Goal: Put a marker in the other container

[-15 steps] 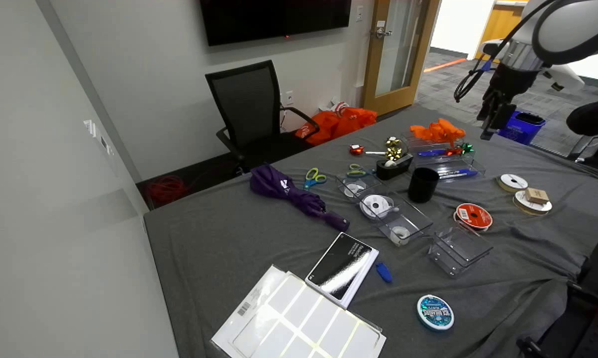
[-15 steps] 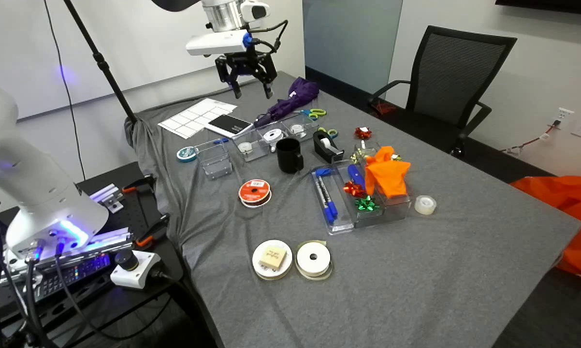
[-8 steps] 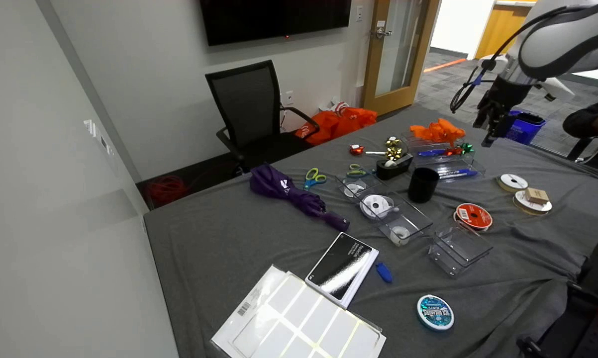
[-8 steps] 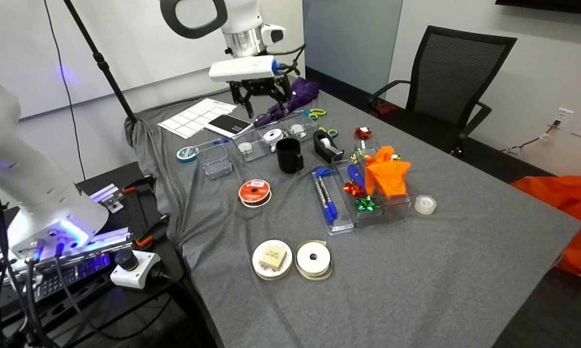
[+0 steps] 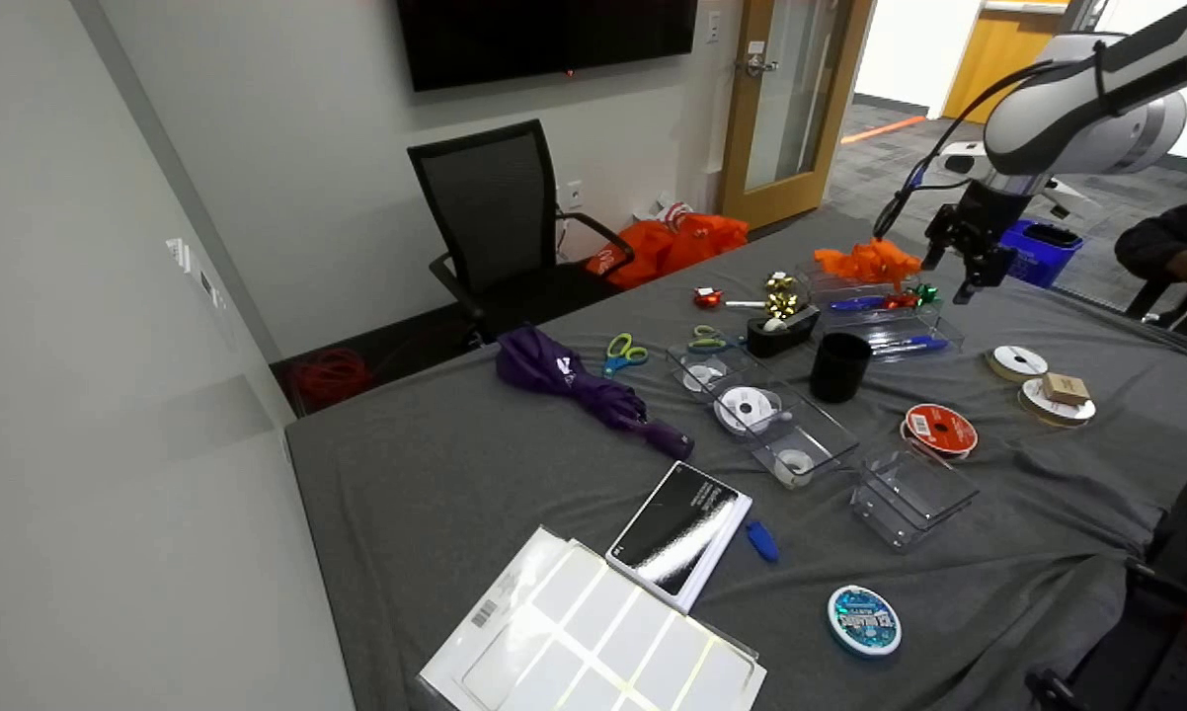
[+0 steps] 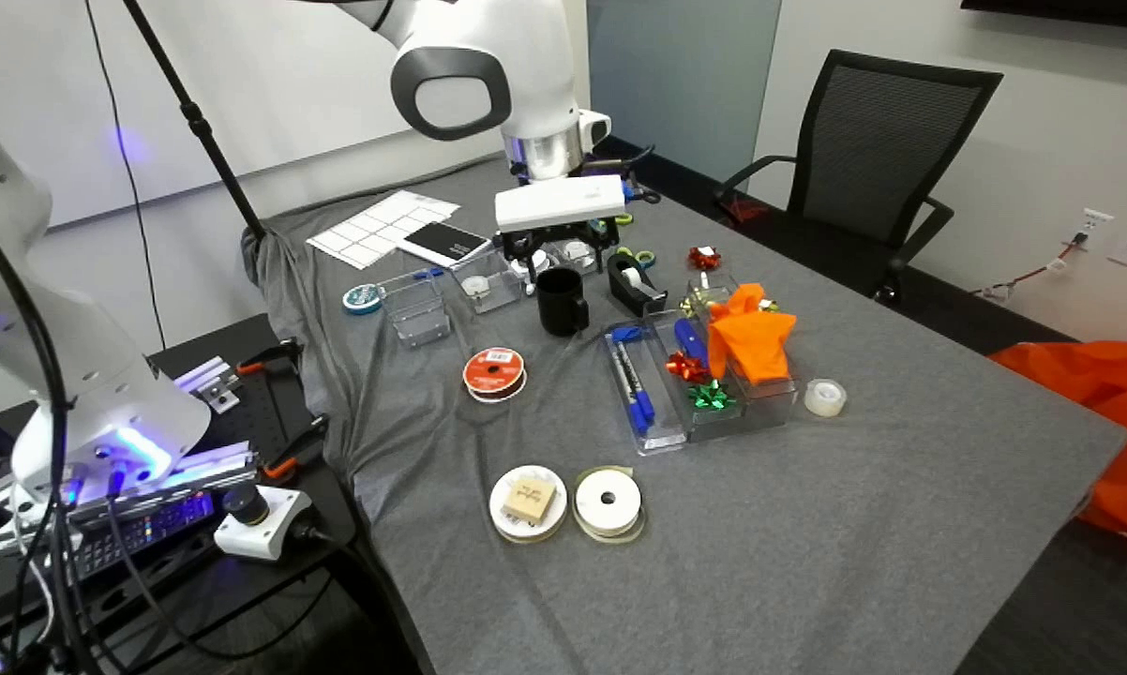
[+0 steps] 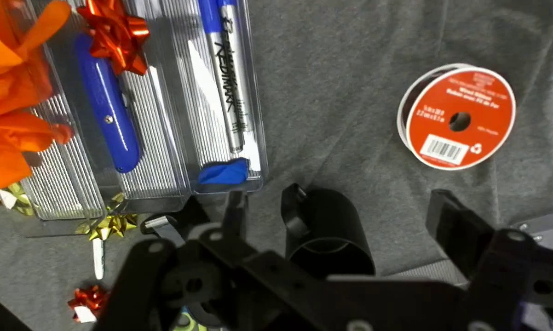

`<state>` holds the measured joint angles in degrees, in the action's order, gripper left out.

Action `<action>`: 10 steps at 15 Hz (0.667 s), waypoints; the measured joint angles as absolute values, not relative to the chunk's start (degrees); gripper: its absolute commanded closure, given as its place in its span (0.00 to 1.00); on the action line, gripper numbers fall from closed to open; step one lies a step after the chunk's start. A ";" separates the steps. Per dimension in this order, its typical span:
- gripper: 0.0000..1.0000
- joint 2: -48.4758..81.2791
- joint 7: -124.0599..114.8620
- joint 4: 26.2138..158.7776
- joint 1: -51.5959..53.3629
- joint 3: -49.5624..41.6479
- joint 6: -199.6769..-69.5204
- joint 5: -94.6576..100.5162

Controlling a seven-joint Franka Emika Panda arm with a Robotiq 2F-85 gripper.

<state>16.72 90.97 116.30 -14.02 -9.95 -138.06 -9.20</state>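
"See the markers (image 7: 226, 85)?"

"Two, blue-capped, lying side by side in the end compartment of that see-through organiser (image 7: 207, 142). There's a small blue thing (image 7: 223, 172) past the ends away from the caps."

"And they haven't budged?"

"Not in the last second. Nor has the blue knife (image 7: 106, 103) with the red bow (image 7: 115, 37) next door, or the orange cloth (image 6: 751, 337) beyond."

"So what's different?"

"The claw (image 7: 338, 202). A moment ago it was higher and farther off from the organiser; now it has come down and across, over by the black mug (image 6: 559, 305). I can't quite judge how high it hangs above that. It's spread wide, with nothing in its grip."

"After the mug, is it?"

"I doubt it. I'd say this is the approach to the markers, the pick not yet begun. It's spanning crosswise to the barrels, which ought to suit the pinch."

"What might spoil it?"

"They lie so close it could catch both, and the compartment wall runs just beside the outer one."

"And 'the other container'?"

"The job doesn't name it. My bet is the small tray (image 5: 924, 489) by the red ribbon spool (image 5: 952, 425), or the long tray (image 5: 809, 425) with the white rolls (image 5: 735, 400). Either way, I reckon the claw must lift a marker out clean and carry it back past the mug"
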 measured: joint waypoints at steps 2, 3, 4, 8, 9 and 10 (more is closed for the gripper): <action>0.00 19.92 94.51 113.42 -15.77 -9.24 -138.04 -9.12; 0.00 21.56 95.59 111.93 -16.39 -9.13 -138.03 -8.89; 0.00 23.26 96.21 110.38 -16.92 -9.11 -137.99 -8.46; 0.00 29.36 96.42 104.34 -18.23 -9.11 -137.25 -5.18; 0.00 30.60 96.41 102.98 -18.42 -9.11 -137.24 -3.88; 0.00 31.66 96.36 101.85 -18.56 -9.11 -137.73 -2.43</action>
